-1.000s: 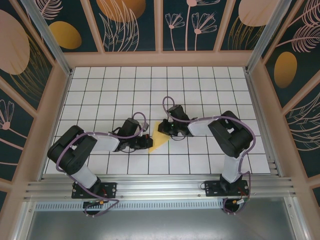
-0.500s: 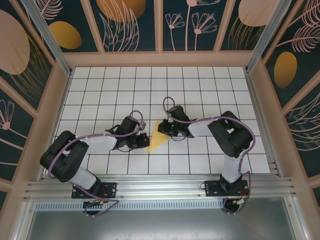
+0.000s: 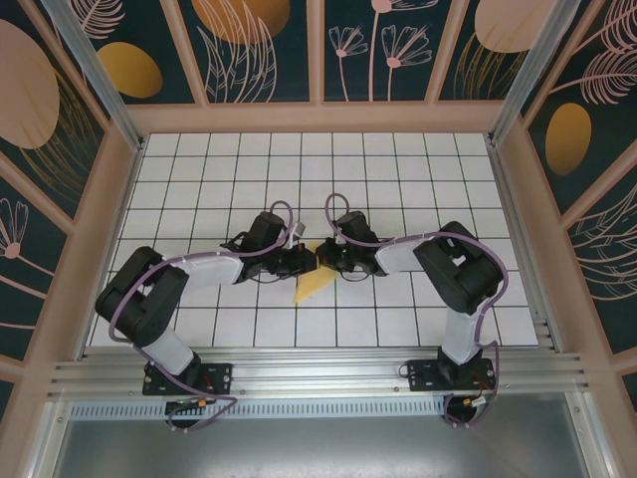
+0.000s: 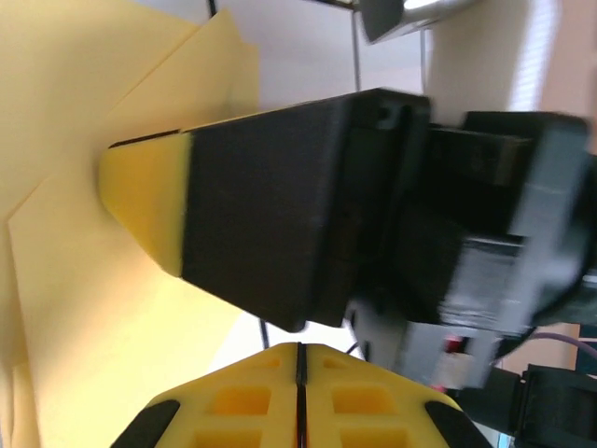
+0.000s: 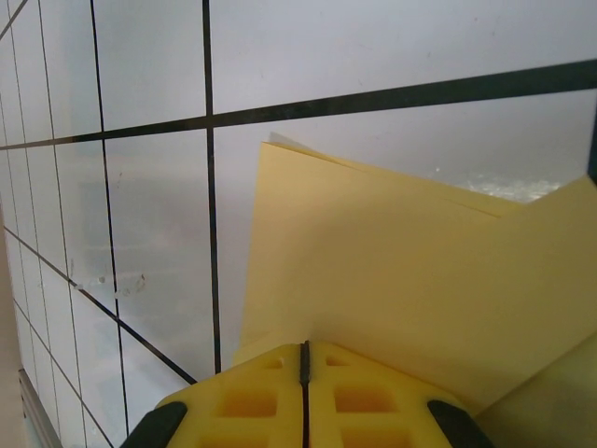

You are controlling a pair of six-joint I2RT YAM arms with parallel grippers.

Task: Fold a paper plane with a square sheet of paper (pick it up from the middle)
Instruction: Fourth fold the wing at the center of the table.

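Note:
The yellow square sheet of paper (image 3: 312, 285) lies on the tiled table, folded into a pointed wedge with layered edges. My left gripper (image 3: 310, 261) is slightly open, with nothing between its jaws, and sits at the paper's upper end. It faces my right gripper (image 3: 325, 261) tip to tip. In the left wrist view the paper (image 4: 84, 308) spreads to the left, and the right gripper's black finger with a yellow tip (image 4: 149, 201) rests on it ahead of my slightly open left gripper (image 4: 300, 353). In the right wrist view my shut right gripper (image 5: 304, 347) presses down on the folded paper (image 5: 401, 280).
The white tiled table (image 3: 418, 169) has black grid lines and is walled by a wooden frame (image 3: 318, 118) at the back and sides. An aluminium rail (image 3: 318, 373) runs along the near edge by the arm bases.
My left arm has swung right and towards the back, so its gripper now meets the right gripper over the paper's upper end. The right arm and the paper have stayed put.

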